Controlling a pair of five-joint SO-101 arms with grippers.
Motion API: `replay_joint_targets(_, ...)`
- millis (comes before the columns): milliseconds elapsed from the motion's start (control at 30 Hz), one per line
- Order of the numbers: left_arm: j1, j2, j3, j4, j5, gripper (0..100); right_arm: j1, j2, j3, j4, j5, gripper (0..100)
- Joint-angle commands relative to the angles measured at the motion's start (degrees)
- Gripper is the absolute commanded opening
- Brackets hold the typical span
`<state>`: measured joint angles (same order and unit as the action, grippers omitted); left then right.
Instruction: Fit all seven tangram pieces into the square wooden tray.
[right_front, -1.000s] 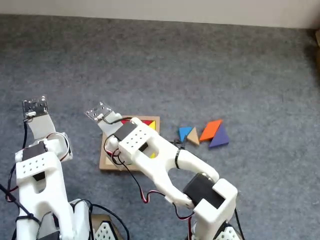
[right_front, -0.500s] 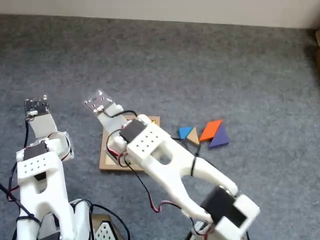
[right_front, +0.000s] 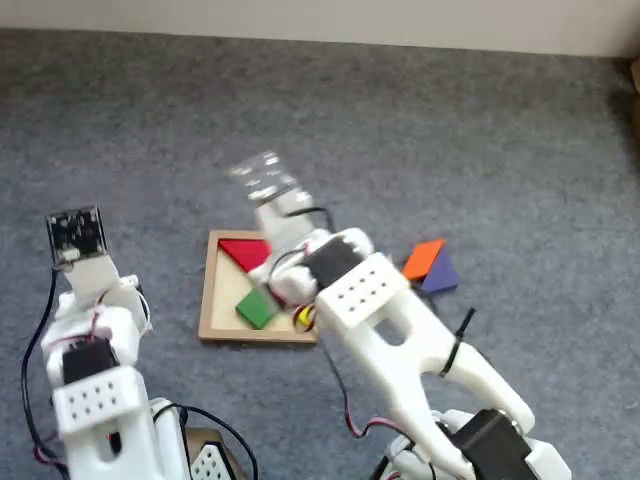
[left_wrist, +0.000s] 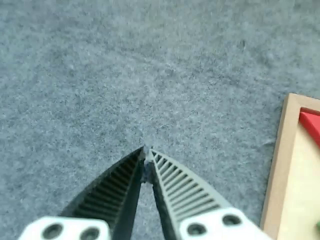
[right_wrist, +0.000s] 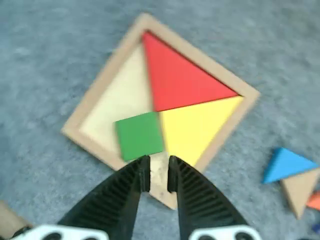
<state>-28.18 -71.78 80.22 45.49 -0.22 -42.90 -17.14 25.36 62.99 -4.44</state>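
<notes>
The square wooden tray (right_front: 212, 300) lies on the grey carpet. It holds a red triangle (right_front: 245, 252), a green square (right_front: 256, 308) and a yellow triangle (right_wrist: 197, 132). My right gripper (right_wrist: 156, 171) hovers above the tray's corner beside the green square (right_wrist: 140, 135), slightly open with nothing between its fingers. Its arm (right_front: 350, 290) crosses the tray's right side. Loose on the carpet to the right are an orange piece (right_front: 423, 258), a purple triangle (right_front: 438, 276), a blue triangle (right_wrist: 286, 162) and a tan triangle (right_wrist: 300, 189). My left gripper (left_wrist: 146, 155) is shut and empty over bare carpet, left of the tray's edge (left_wrist: 279, 170).
Grey carpet (right_front: 450, 130) spreads on all sides of the tray. A pale wall strip (right_front: 320, 20) runs along the far edge. The left arm (right_front: 90, 350) stands at the near left, apart from the tray.
The right arm has swung rightward off the tray's left part, uncovering the red triangle and the green square. The left arm has risen slightly.
</notes>
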Motion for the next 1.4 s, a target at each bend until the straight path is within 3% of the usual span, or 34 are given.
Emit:
replay_joint_targets(0, 1.7, -10.9, 2.9, -0.4, 0.5, 2, 5.6, -2.9, -0.6, 0.2, -1.9, 6.3)
replay_joint_targets(233, 1.8, -26.4, 5.8, 8.8, 0.4, 2, 12.0, -0.2, -0.5, 0.1, -4.8, 6.8)
replay_joint_targets(367, 2.9, -33.1, 7.3, 11.7, 0.4, 2, 16.3, 5.3, -1.0, 0.0, -4.7, 16.6)
replay_joint_targets(467, 5.0, -32.9, 7.5, 12.0, 0.3, 2, 19.8, 9.1, -1.0, 0.0, -4.7, 21.4)
replay_joint_targets(667, 8.2, -32.7, 8.1, 12.1, 0.3, 2, 22.6, 13.9, -1.1, -1.3, -4.8, 21.4)
replay_joint_targets(1033, 26.9, -32.6, 17.0, 12.0, 0.2, 2, 27.6, 14.5, -0.7, -3.9, -10.4, 21.7)
replay_joint_targets(1167, 27.5, -32.4, 17.0, 12.2, 0.3, 1, 27.6, 14.5, -0.7, -4.0, -9.1, 21.7)
replay_joint_targets(1367, 27.5, -32.5, 17.0, 20.0, 0.3, 1, 27.6, 14.7, -0.5, -10.7, -6.0, 21.7)
